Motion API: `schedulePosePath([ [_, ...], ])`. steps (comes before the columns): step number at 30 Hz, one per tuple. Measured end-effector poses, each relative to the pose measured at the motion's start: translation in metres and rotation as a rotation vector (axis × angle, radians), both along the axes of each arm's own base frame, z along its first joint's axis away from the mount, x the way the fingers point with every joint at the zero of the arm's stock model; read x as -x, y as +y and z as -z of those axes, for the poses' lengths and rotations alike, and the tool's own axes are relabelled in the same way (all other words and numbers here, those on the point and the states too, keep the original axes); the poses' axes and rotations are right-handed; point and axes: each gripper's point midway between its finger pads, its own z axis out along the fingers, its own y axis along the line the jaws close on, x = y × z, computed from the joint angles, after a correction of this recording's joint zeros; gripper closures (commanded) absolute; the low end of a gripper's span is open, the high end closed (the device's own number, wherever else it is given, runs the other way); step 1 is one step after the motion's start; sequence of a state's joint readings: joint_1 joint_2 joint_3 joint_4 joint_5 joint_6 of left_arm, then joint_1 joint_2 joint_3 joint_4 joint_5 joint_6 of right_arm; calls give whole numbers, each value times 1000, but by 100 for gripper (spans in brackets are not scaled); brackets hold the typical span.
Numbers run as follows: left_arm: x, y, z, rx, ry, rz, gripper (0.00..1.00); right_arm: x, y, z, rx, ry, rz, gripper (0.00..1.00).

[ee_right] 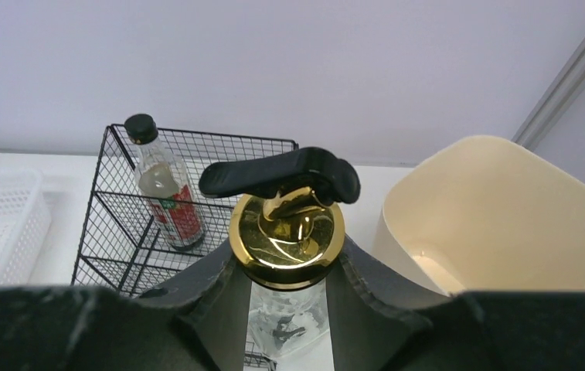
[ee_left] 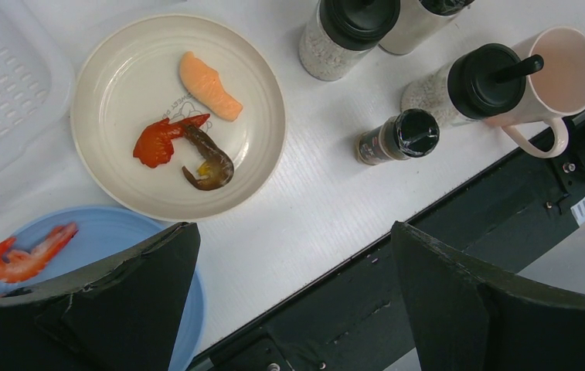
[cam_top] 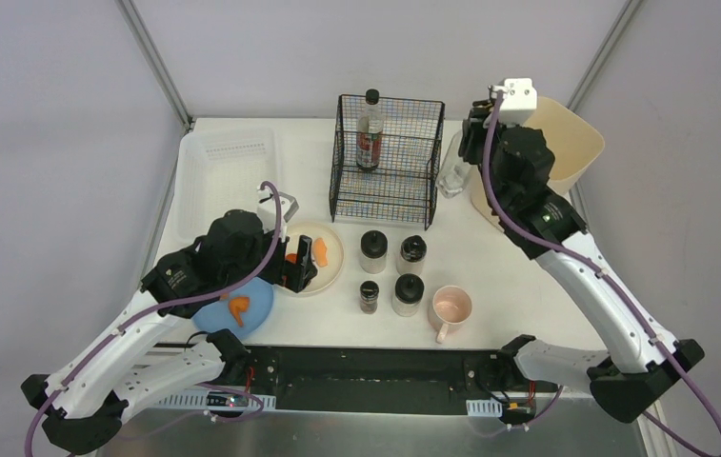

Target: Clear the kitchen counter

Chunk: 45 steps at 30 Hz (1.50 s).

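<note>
Gold-capped pump bottle (ee_right: 287,224) sits clamped betw. right gripper (ee_right: 289,282) pads, by wire basket (ee_right: 103,232). Left gripper (ee_left: 293,236) gapes wide above kitchen counter (ee_left: 328,182), nr cream plate (ee_left: 111,85).

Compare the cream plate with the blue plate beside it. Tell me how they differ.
Colour: the cream plate is off-white, the blue plate pale blue. Load: the cream plate carries a salmon slice, a red piece and a brown shrimp; the blue plate shows an orange shrimp and another orange piece. Place: the blue plate lies nearer the near edge of the kitchen counter than the cream plate. Both are round and lie flat on it.
</note>
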<state>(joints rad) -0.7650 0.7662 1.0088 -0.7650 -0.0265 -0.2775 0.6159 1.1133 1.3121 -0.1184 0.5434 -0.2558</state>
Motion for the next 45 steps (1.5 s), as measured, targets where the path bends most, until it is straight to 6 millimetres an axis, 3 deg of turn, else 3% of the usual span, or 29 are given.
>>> schedulePosePath([
  [12, 1, 1, -1, 8, -8, -1, 0, -72, 39, -40, -30, -17, 72, 100],
  [26, 2, 2, 2, -3, -7, 6, 0, -140, 64, -57, -83, -80, 213, 100],
  [31, 2, 3, 11, -25, 0, 14, 0, -163, 74, -48, -82, -86, 251, 100],
  [37, 3, 1, 16, -27, 1, 34, 0, -186, 84, -25, -57, -70, 290, 100],
  [45, 7, -2, 12, -4, -11, 66, 0, -196, 84, 4, -31, -37, 339, 100],
])
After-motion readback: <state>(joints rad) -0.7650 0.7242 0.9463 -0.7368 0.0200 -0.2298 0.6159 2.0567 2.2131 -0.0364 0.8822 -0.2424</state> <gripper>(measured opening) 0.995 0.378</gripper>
